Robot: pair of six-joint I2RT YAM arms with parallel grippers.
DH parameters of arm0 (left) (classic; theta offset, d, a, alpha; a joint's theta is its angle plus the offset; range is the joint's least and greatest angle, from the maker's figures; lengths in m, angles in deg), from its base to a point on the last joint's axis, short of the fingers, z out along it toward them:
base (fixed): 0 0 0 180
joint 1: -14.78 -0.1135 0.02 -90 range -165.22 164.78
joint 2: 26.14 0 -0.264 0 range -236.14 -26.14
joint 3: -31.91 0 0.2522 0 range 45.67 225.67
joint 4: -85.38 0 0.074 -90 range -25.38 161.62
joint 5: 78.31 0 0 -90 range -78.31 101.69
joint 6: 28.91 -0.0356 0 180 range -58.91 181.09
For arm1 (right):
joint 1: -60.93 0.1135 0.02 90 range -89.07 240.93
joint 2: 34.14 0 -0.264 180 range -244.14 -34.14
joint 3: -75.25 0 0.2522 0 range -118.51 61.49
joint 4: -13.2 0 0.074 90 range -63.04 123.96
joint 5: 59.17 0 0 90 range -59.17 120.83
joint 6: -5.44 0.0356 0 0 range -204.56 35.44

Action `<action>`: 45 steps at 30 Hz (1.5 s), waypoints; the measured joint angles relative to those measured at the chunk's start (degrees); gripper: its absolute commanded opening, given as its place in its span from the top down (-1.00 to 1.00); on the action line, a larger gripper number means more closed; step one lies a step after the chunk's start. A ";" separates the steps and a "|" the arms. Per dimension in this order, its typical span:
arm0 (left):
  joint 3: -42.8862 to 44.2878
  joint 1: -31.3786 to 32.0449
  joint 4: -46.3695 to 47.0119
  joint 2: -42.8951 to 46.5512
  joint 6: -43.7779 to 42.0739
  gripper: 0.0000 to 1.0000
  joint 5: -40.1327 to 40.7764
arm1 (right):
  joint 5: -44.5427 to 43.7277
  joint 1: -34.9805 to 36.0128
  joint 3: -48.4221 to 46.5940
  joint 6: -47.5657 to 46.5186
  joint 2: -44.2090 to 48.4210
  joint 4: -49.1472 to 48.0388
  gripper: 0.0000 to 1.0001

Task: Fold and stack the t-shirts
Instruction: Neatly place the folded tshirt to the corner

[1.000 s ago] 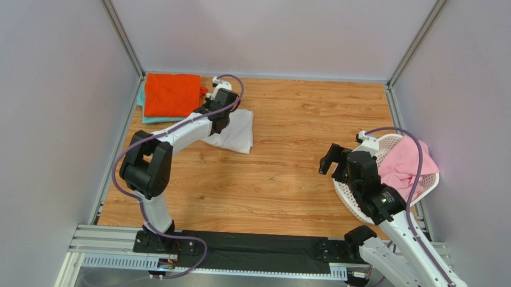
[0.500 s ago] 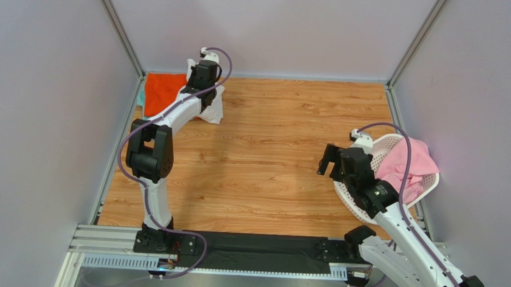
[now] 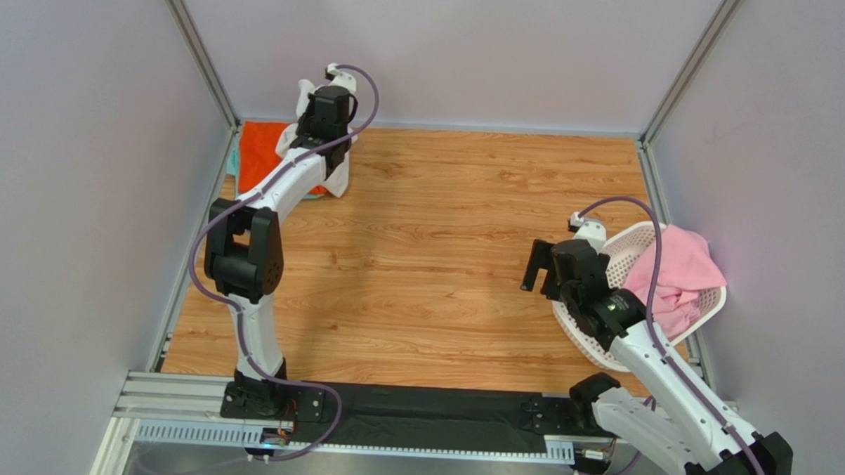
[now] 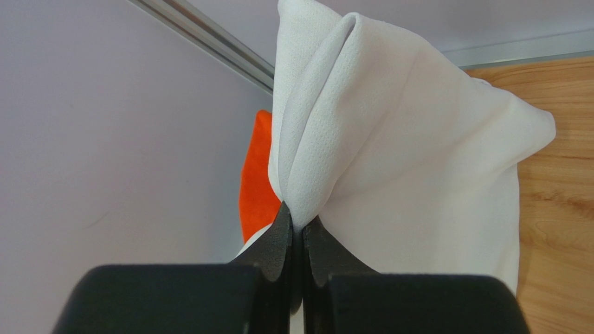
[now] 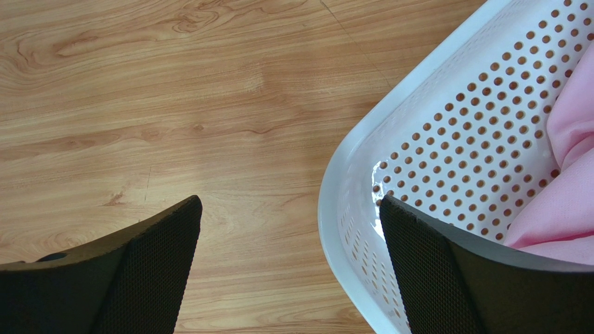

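My left gripper (image 3: 313,95) is shut on a fold of the white t-shirt (image 4: 411,160) and holds it up at the far left corner, hanging over the edge of the orange t-shirt (image 3: 259,154). The orange tee also shows in the left wrist view (image 4: 256,188). A sliver of the teal t-shirt (image 3: 232,159) lies under the orange one. The pink t-shirt (image 3: 681,273) lies in the basket at the right and shows in the right wrist view (image 5: 568,167). My right gripper (image 3: 539,268) is open and empty above the wood, beside the basket's left rim; it also shows in the right wrist view (image 5: 289,209).
The white perforated laundry basket (image 3: 587,330) stands at the right edge, its rim between my right fingers in the right wrist view (image 5: 348,229). Grey walls with metal corner posts (image 3: 196,45) close in the wooden table (image 3: 447,249) on three sides.
My left gripper has lifted the white t-shirt off the table and carried it back and left toward the orange one. My right gripper has shifted slightly, still open.
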 measured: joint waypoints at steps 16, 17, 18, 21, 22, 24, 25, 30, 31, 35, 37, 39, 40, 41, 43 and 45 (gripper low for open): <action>0.00 -0.37 -2.32 9.38 0.39 1.00 -4.37 | -1.16 0.00 0.00 -0.20 0.02 0.00 -1.00; -0.02 -0.55 -2.60 9.33 0.39 1.00 -4.76 | -1.33 0.00 0.00 -0.20 0.02 0.00 -1.00; -0.02 -0.76 -2.78 9.27 0.42 1.00 -4.96 | -1.51 0.00 0.00 -0.20 0.02 0.02 -1.00; 0.00 -1.51 -2.95 8.74 0.52 1.00 -5.29 | -1.95 0.00 0.00 -0.20 0.04 0.02 -1.00; 0.04 -1.81 -2.91 8.31 0.55 1.00 -5.25 | -2.12 0.00 0.00 -0.20 0.02 0.02 -1.00; 0.46 -2.40 -3.04 6.95 0.68 1.00 -5.16 | -2.43 0.00 0.00 -0.20 0.02 0.02 -1.00; 0.87 -2.80 -3.02 5.88 0.79 1.00 -5.11 | -2.62 0.00 0.00 -0.20 0.02 0.02 -1.00; 3.93 -5.05 -4.68 0.22 2.36 1.00 -5.09 | -3.54 0.00 -0.02 -0.20 -0.22 0.02 -1.00; 4.52 -5.57 -5.07 -0.74 2.75 1.00 -4.92 | -3.72 0.00 -0.02 -0.22 -0.50 0.00 -1.00; 7.39 -8.13 -6.64 -4.20 4.50 1.00 -4.52 | -4.42 0.00 -0.02 -0.35 -1.95 0.02 -1.00; 8.98 -9.49 -7.54 -5.75 5.77 1.00 -4.48 | -4.74 0.00 -0.09 -0.39 -2.54 0.04 -1.00; 10.38 -10.80 -8.33 -7.10 7.02 1.00 -4.57 | -5.07 0.00 -0.37 -0.39 -3.41 0.02 -1.00; 10.80 -11.37 -8.59 -7.63 7.56 0.95 -4.74 | -5.27 0.00 -0.52 -0.42 -3.80 0.00 -1.00; 10.93 -11.98 -8.85 -8.07 8.24 0.87 -4.90 | -5.57 0.00 -0.72 -0.39 -4.37 0.02 -1.00; 10.95 -12.94 -9.35 -8.76 9.29 0.73 -5.03 | -5.86 0.00 -0.96 -0.39 -5.27 0.02 -1.00; 11.28 -13.77 -10.16 -9.73 10.62 0.60 -5.18 | -5.97 0.00 -1.25 -0.39 -6.23 -0.02 -1.00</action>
